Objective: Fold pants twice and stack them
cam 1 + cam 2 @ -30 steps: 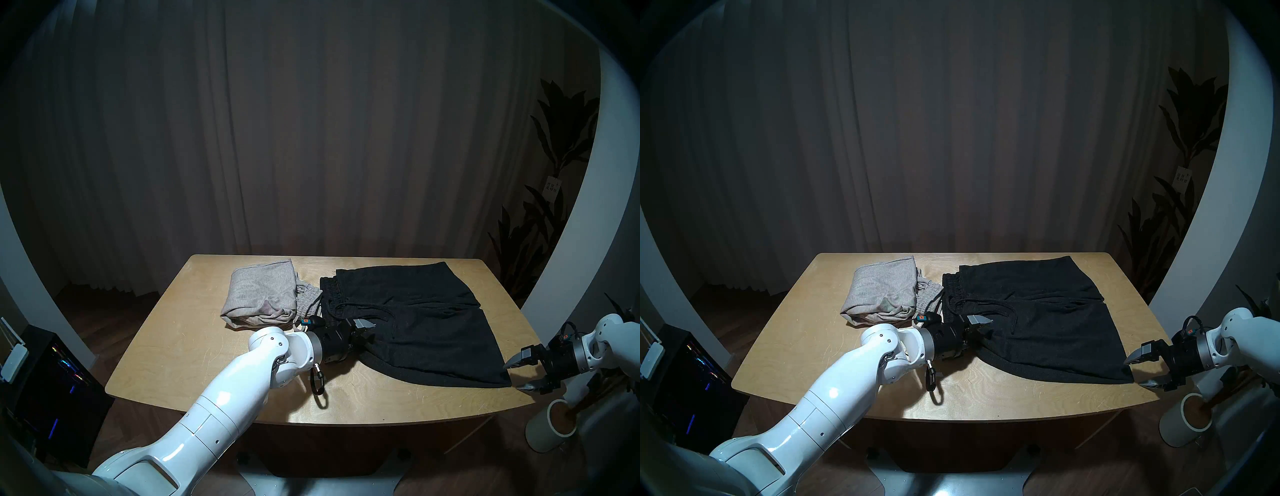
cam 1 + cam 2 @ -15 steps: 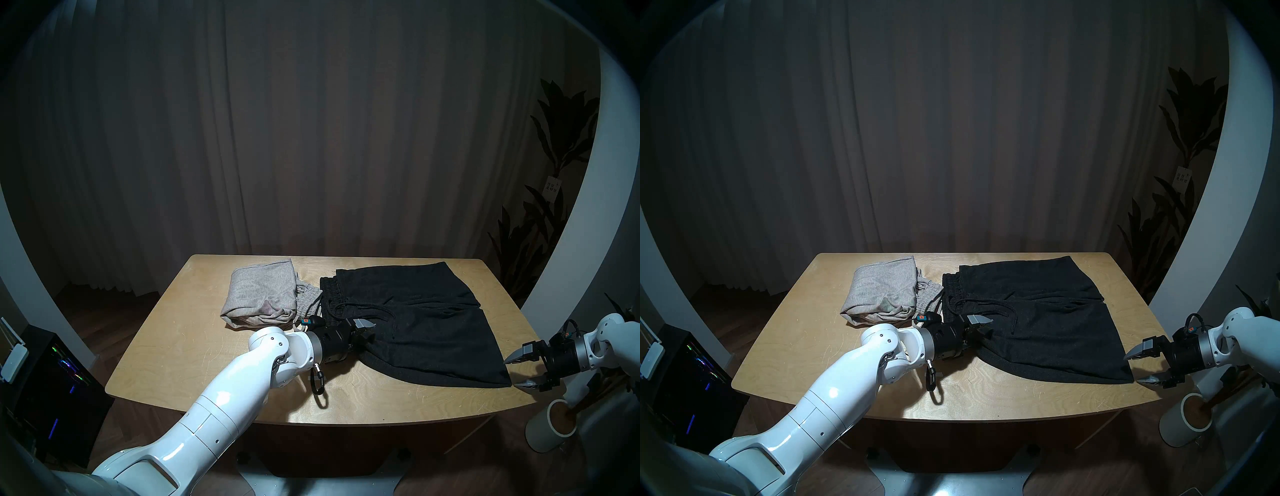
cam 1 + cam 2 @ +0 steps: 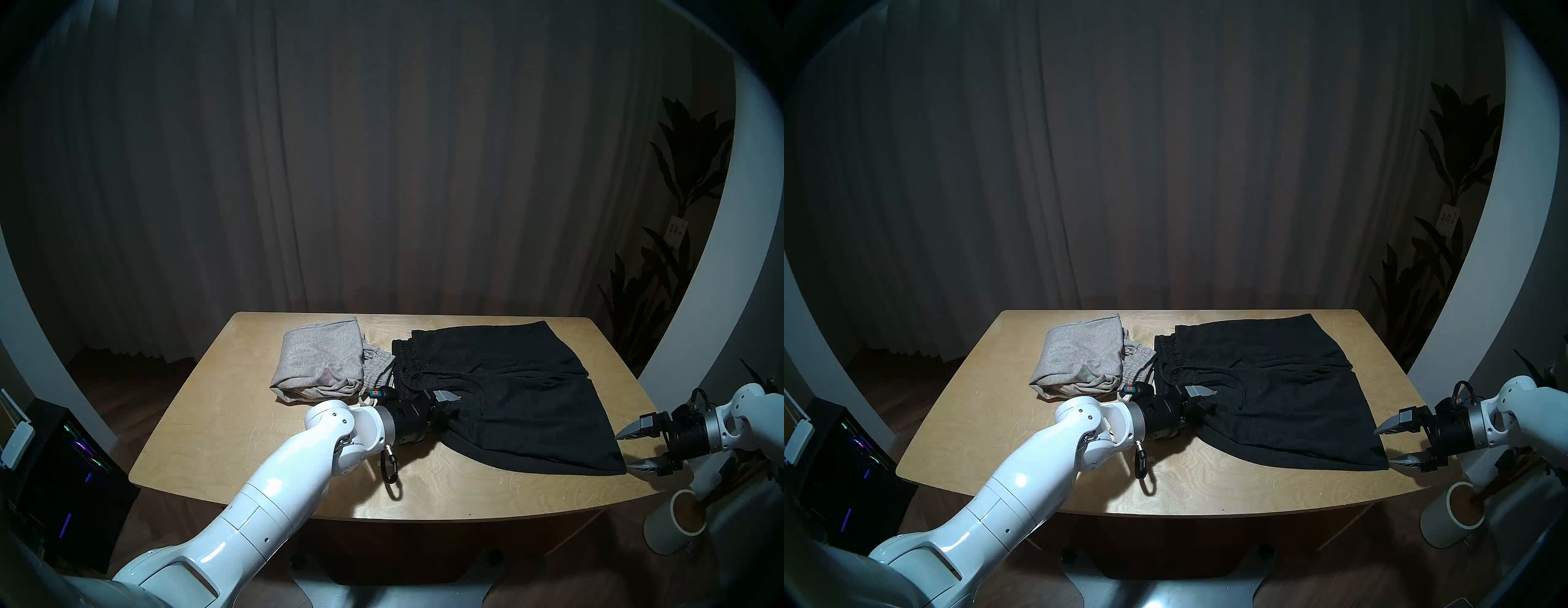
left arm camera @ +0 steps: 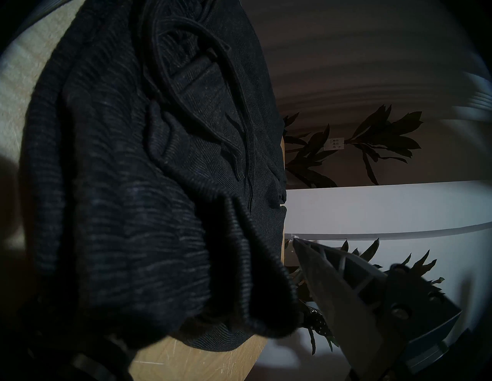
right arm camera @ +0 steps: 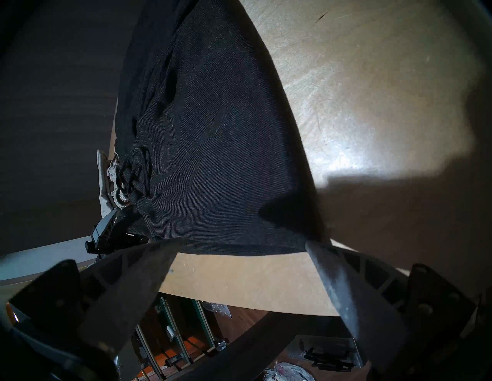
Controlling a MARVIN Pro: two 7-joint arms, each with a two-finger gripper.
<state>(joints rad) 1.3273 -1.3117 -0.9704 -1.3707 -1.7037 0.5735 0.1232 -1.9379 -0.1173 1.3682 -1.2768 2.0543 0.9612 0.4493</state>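
The black pants (image 3: 522, 403) lie spread flat on the right half of the wooden table (image 3: 237, 433), waistband and black cord toward the middle. Folded grey pants (image 3: 322, 361) sit at the back left, touching the black waistband. My left gripper (image 3: 450, 408) stands open around the near waistband corner. In the left wrist view the bunched waistband (image 4: 239, 266) lies beside one finger (image 4: 346, 287) with a gap, and the other finger is hidden under cloth. My right gripper (image 3: 628, 451) is open at the table's right edge, its fingertips either side of the near hem corner (image 5: 266, 239).
A carabiner (image 3: 390, 471) dangles from my left wrist above the table's front. On the floor at the right stands a white cylinder pot (image 3: 674, 526), with dark plants (image 3: 653, 288) behind it. A black computer case (image 3: 63, 479) is at the left.
The right gripper has crept slightly up and inward toward the hem corner. At the left gripper the black cloth looks unchanged, and the arm has barely moved.
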